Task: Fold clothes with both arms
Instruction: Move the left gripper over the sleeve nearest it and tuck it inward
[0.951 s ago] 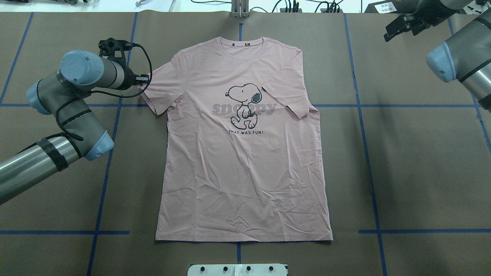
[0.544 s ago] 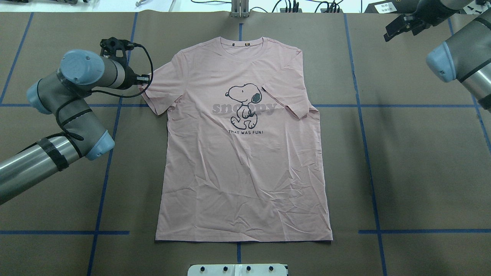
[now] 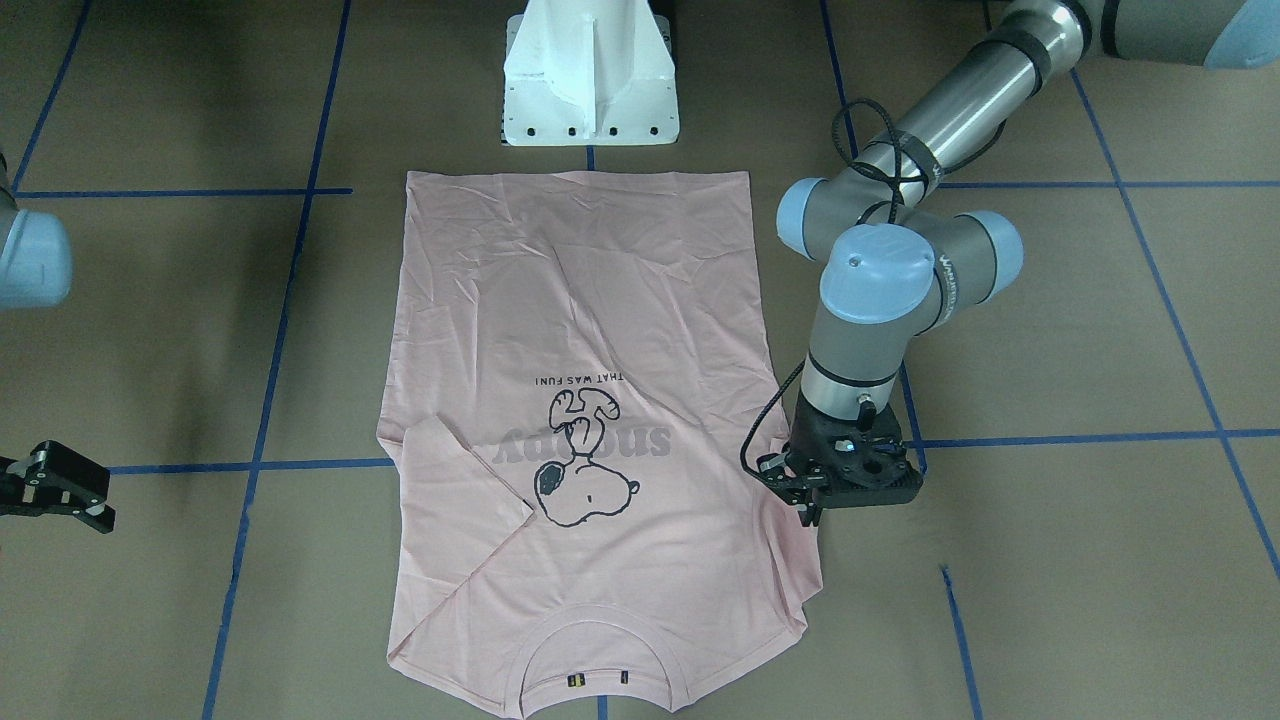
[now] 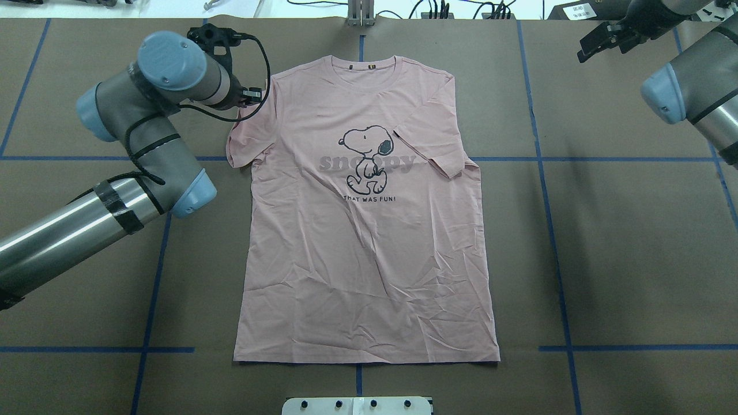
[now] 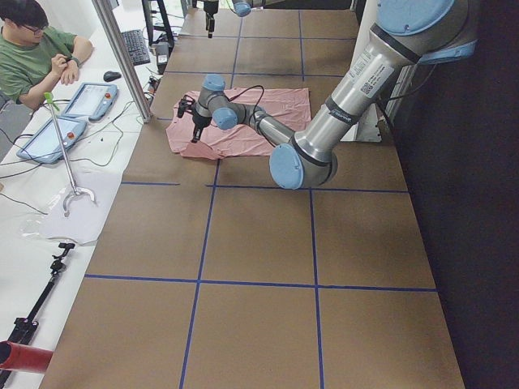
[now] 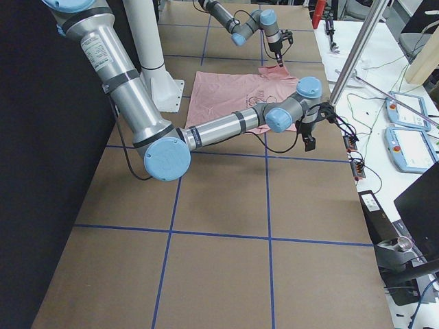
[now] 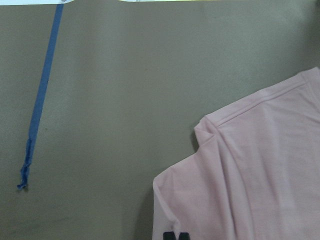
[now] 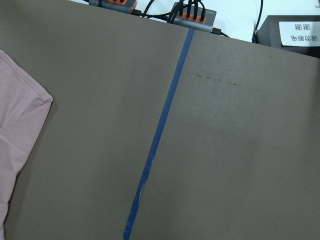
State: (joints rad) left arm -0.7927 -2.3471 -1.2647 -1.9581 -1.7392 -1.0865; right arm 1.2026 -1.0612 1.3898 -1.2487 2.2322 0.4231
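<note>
The pale pink T-shirt (image 4: 369, 259) lies flat, print up, collar at the far edge. One sleeve (image 4: 429, 153) is folded in over the chest. My left gripper (image 4: 253, 97) sits at the other sleeve (image 4: 242, 141), by the shoulder, shut on its edge, and the cloth there is pulled inward and bunched. From the front, the left gripper (image 3: 805, 505) pinches that sleeve's (image 3: 795, 560) rim. The left wrist view shows the sleeve (image 7: 240, 190). My right gripper (image 4: 588, 49) hovers open off the shirt at the far right corner.
The white pedestal base (image 3: 590, 90) stands at the shirt's hem side. Blue tape lines (image 4: 548, 230) cross the brown table cover. Cables and boxes (image 8: 190, 12) line the far edge. A seated person (image 5: 32, 57) and tablets (image 5: 85, 101) are beside the table.
My left gripper has moved away from the robot and toward the collar, taking the sleeve with it, so the sleeve now lies drawn in and narrower. The right arm has barely moved.
</note>
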